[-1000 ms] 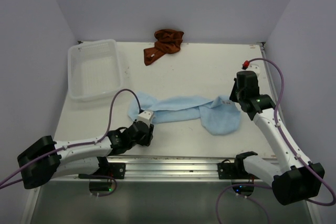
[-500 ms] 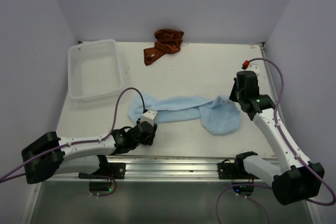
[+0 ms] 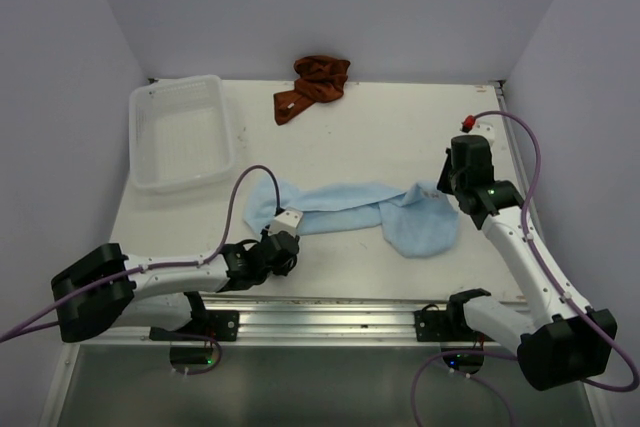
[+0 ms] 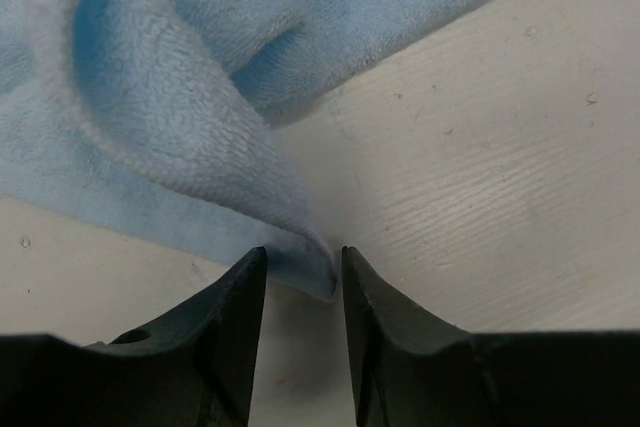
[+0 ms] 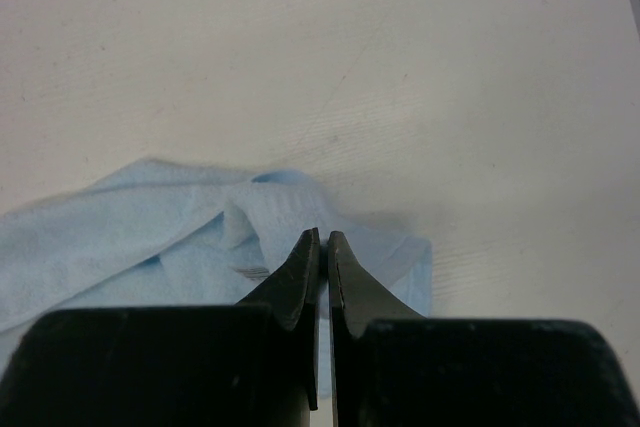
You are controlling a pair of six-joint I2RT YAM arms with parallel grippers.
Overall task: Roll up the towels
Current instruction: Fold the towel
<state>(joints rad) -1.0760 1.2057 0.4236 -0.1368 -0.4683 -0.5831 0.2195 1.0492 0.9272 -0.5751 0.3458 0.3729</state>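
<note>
blue towel (image 3: 350, 209) lies stretched across the bench (image 3: 380, 137); rust towel (image 3: 312, 85) bunched at the far edge. left claw (image 4: 303, 261) narrowly open, blue corner between its tips; right claw (image 5: 323, 239) closed at the other end.

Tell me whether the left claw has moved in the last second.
Yes. In the top view the left claw has shifted slightly right, away from the white basket.
</note>
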